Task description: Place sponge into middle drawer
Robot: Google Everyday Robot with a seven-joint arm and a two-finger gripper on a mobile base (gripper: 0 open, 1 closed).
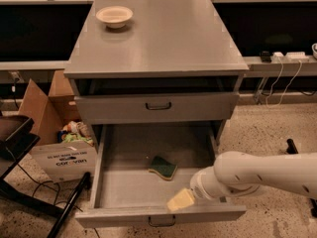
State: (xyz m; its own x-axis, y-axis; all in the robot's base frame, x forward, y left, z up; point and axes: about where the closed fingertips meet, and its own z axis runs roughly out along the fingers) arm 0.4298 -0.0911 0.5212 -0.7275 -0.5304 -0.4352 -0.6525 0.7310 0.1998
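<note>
The sponge (pixel 163 167) lies dark green face up on the floor of the open middle drawer (pixel 124 187), near its middle. The drawer is pulled far out of the grey cabinet, and its small loop handle (pixel 162 222) shows on the front. My gripper (pixel 181 200), with cream tips on the end of a white arm (pixel 257 175), hangs over the front right part of the drawer. It is a little in front of and to the right of the sponge and does not touch it.
A cream bowl (pixel 114 16) stands on the cabinet top at the back left. A shut drawer front with a dark handle (pixel 158 105) sits above the open drawer. An open cardboard box (pixel 59 150) and a black stand (pixel 20 140) are at the left. Cables hang at the right.
</note>
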